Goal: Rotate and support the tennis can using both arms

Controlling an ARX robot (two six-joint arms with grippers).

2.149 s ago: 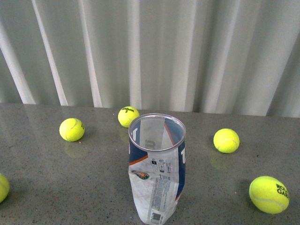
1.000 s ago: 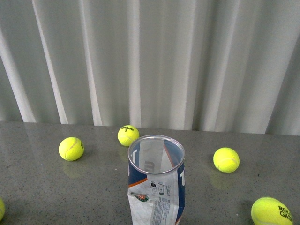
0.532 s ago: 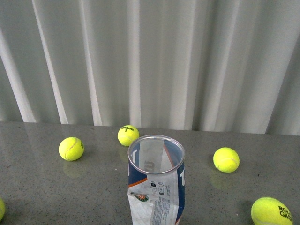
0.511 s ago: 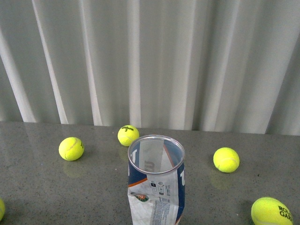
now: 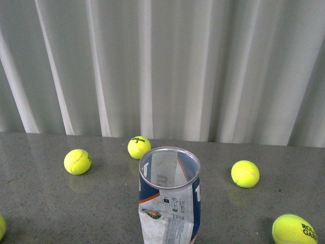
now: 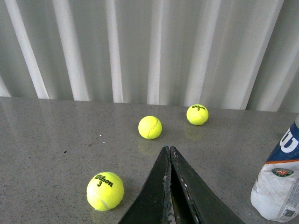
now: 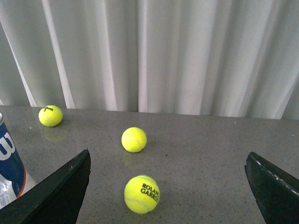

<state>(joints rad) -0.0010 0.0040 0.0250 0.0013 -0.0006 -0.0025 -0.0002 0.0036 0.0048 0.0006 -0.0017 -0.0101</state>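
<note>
While the can (image 5: 169,195) stands upright and open-mouthed on the grey table (image 5: 45,203), near the front edge of the front view, neither arm touches it. Left gripper (image 6: 169,161) has its fingers pressed together, holding nothing, with the can off to one side. Right gripper (image 7: 168,186) is spread wide and empty, its fingers (image 7: 58,189) at the frame's corners. Yellow balls (image 5: 77,161) lie scattered around the can, apart from it, before a white curtain (image 5: 162,66).

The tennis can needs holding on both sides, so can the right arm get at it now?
Probably yes: the right gripper is open, and bare table lies between it and the tennis can.
</note>
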